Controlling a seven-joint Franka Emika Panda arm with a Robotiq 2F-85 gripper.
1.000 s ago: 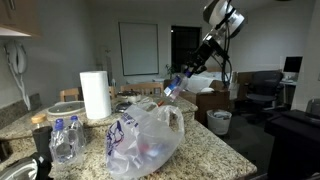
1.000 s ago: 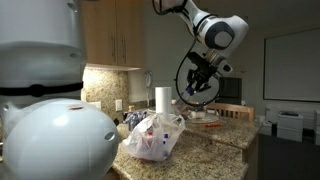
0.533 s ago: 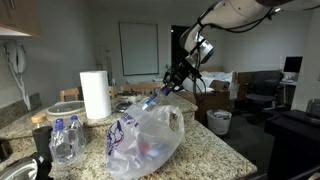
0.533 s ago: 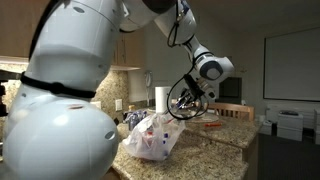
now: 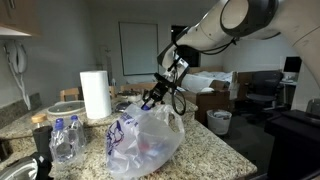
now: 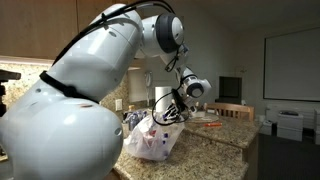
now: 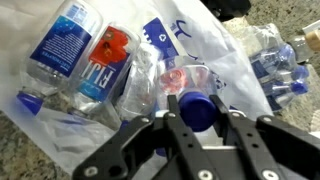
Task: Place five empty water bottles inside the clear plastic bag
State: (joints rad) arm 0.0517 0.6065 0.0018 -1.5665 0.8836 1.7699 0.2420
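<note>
My gripper (image 7: 195,112) is shut on a clear water bottle with a blue cap (image 7: 196,108), holding it by the cap end over the mouth of the clear plastic bag (image 7: 200,60). Inside the bag lie several empty bottles, one with a blue label (image 7: 70,45) and one with a red label (image 7: 108,60). In both exterior views the gripper (image 5: 153,93) (image 6: 172,109) hangs at the top of the bag (image 5: 145,138) (image 6: 152,138) on the granite counter. Two more bottles (image 5: 64,138) stand left of the bag.
A paper towel roll (image 5: 95,95) stands behind the bag, also seen in an exterior view (image 6: 161,98). A dark object (image 5: 40,165) sits at the counter's front left. More bottles (image 7: 280,65) lie at the right of the wrist view. Granite counter edge (image 5: 225,150) runs right of the bag.
The arm has swung down and left, carrying the bottle from high above the counter's right side to the bag's opening.
</note>
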